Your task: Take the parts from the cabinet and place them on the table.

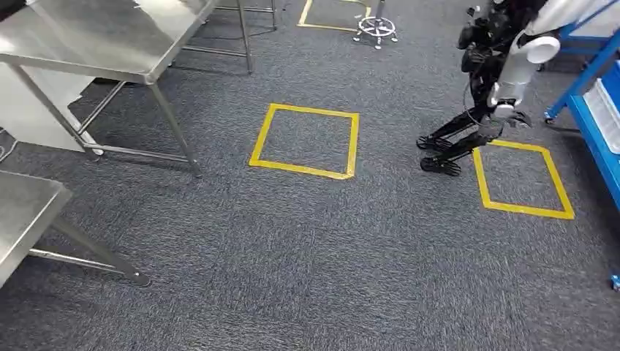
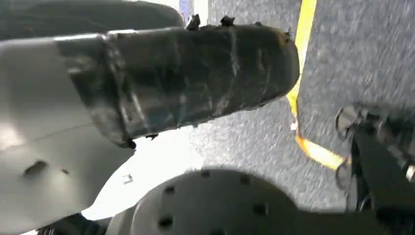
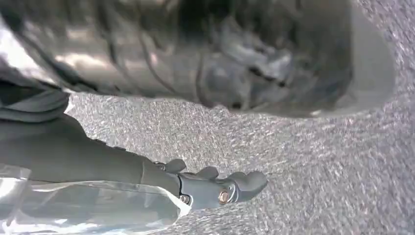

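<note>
Right wrist view shows the right hand (image 3: 215, 188) with clear plastic wrapping on it at lower left, which seems light, soft and slippery; the left hand I cannot tell.

Grey carpeted floor (image 1: 307, 248) carries yellow tape squares (image 1: 305, 140), steel worktop (image 1: 110, 36) legs and a second robot's feet (image 1: 439, 155).

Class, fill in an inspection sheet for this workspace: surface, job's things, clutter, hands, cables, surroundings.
Surface: steel tables stand at the left.
Job's things: none seen.
Clutter: nothing seen.
Hands: right fingers extended, grip unclear; left hand blurred.
Cables: nothing clearly seen.
Surroundings: grey carpet, yellow tape squares, another robot, blue rack.
</note>
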Motion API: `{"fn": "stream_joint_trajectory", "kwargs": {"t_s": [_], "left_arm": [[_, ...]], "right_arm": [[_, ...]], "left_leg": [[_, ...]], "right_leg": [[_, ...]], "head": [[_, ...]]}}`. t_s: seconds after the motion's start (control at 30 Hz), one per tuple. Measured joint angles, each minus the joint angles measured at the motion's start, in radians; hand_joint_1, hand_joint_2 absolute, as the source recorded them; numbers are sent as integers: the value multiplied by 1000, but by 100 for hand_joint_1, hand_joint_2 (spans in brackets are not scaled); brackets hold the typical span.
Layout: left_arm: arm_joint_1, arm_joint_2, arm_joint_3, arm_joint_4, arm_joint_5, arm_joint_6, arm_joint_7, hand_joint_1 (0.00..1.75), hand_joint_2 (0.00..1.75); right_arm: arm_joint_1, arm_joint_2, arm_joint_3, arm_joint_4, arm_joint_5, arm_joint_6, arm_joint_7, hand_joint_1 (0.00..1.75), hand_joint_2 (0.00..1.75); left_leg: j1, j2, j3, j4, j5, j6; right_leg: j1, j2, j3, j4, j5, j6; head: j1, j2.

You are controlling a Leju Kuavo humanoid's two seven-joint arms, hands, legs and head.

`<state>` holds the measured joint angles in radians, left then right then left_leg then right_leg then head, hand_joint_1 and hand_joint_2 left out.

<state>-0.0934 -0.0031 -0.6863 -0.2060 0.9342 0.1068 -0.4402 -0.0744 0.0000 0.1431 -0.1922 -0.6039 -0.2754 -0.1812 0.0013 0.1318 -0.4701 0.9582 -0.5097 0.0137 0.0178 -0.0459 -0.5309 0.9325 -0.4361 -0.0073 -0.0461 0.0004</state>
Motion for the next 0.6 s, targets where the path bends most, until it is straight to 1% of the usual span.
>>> {"fn": "stream_joint_trajectory", "kwargs": {"t_s": [0.03, 0.07, 0.1, 0.13, 0.17, 0.2, 0.23, 0.27, 0.3, 0.33, 0.37, 0.4, 0.43, 0.47, 0.5, 0.53, 0.57, 0.6], "left_arm": [[-1, 5, 1, 0, 1, 0, 0, 0, 0], [0, 8, 1, 0, 2, 0, 1, 0, 0], [1, 11, 1, 0, 2, 0, 3, 0, 0], [3, 13, 2, 0, 3, 0, 3, 0, 0], [6, 17, 2, 0, 3, 0, 4, 0, 0], [8, 18, 2, 0, 3, 1, 6, 0, 0], [9, 21, 2, 0, 3, 1, 6, 0, 0], [9, 23, 2, 0, 4, 1, 6, 0, 0], [8, 25, 2, 0, 4, 1, 6, 0, 0], [7, 26, 2, 0, 4, 1, 6, 0, 0], [9, 27, 2, 0, 4, 2, 6, 0, 0], [7, 27, 2, 0, 4, 2, 10, 0, 0], [5, 27, 2, 0, 4, 2, 9, 0, 0], [3, 27, 2, 0, 4, 2, 8, 0, 0], [3, 27, 2, 0, 4, 2, 7, 0, 0], [2, 24, 2, 0, 4, 2, 5, 0, 0], [1, 22, 2, 0, 4, 4, 5, 0, 0], [3, 21, 3, 0, 4, 4, 6, 0, 0]], "right_arm": [[0, 3, 2, 0, 1, 0, 0, 0, 0], [0, 5, 4, 0, 3, 0, 0, 0, 0], [-1, 5, 7, 0, 4, 0, 0, 0, 0], [-3, 5, 9, 0, 4, 0, 0, 0, 0], [-3, 8, 10, 0, 4, 0, 0, 0, 0], [-2, 9, 10, 0, 5, 1, 0, 0, 0], [-1, 10, 11, 0, 4, 2, 1, 0, 0], [0, 11, 13, 0, 5, 2, 1, 0, 0], [1, 12, 14, 0, 5, 2, 1, 0, 0], [0, 14, 15, 0, 5, 2, 1, 0, 0], [-1, 14, 15, 0, 5, 2, 1, 0, 0], [-3, 14, 16, 0, 5, 2, 1, 0, 0], [-3, 15, 16, 0, 5, 2, 1, 0, 0], [0, 15, 16, 0, 6, 5, 1, 0, 0], [4, 15, 16, 0, 6, 5, 1, 0, 0], [4, 14, 16, 0, 6, 5, 1, 0, 0], [5, 16, 16, 0, 6, 5, 1, 0, 0], [2, 17, 16, 0, 6, 6, 1, 0, 0]], "left_leg": [[4, -37, 2, 7, -9, -7], [4, -87, -16, 46, -36, -11], [5, -111, -51, 118, -75, -13], [7, -121, -96, 207, -114, -15], [7, -123, -137, 284, -139, -17], [7, -125, -162, 322, -139, -19], [8, -127, -162, 306, -112, -20], [10, -129, -142, 250, -68, -20], [12, -139, -108, 167, -15, -20], [16, -169, -68, 75, 32, -20], [22, -233, -46, 26, 35, -18], [22, -226, -48, 18, 33, -13], [17, -213, -49, 19, 34, -8], [12, -205, -47, 19, 33, 0], [12, -194, -46, 15, 37, 7], [20, -175, -42, 4, 44, 17], [18, -163, -39, -1, 46, 21], [15, -151, -39, -2, 46, 28]], "right_leg": [[-9, 10, 13, -14, 11, -2], [-10, 18, 16, -21, 14, -6], [-11, 30, 15, -21, 16, -10], [-11, 45, 13, -21, 16, -11], [-10, 59, 13, -21, 15, -11], [-11, 76, 14, -19, 15, -11], [-12, 91, 15, -18, 14, -10], [-13, 107, 15, -14, 13, -8], [-15, 122, 15, -9, 10, -4], [-17, 136, 14, -3, 7, 1], [-18, 147, 9, 4, 3, 7], [-16, 162, 2, 14, -2, 15], [-20, 167, -3, 12, 1, 21], [-24, 179, -4, 7, 4, 28], [-26, 190, -5, 4, 6, 35], [-26, 184, -5, 11, 2, 39], [-22, 123, -21, 45, -22, 42], [-24, 83, -61, 122, -66, 46]], "head": [[-1, 0], [-3, 0], [-5, 0], [-5, 0], [-5, 0], [-5, 0], [-5, 0], [-4, 0], [-5, 0], [-5, 0], [-5, 0], [-3, 0], [-3, 0], [-3, 0], [-4, 0], [-4, 0], [-2, 0], [1, 0]]}}
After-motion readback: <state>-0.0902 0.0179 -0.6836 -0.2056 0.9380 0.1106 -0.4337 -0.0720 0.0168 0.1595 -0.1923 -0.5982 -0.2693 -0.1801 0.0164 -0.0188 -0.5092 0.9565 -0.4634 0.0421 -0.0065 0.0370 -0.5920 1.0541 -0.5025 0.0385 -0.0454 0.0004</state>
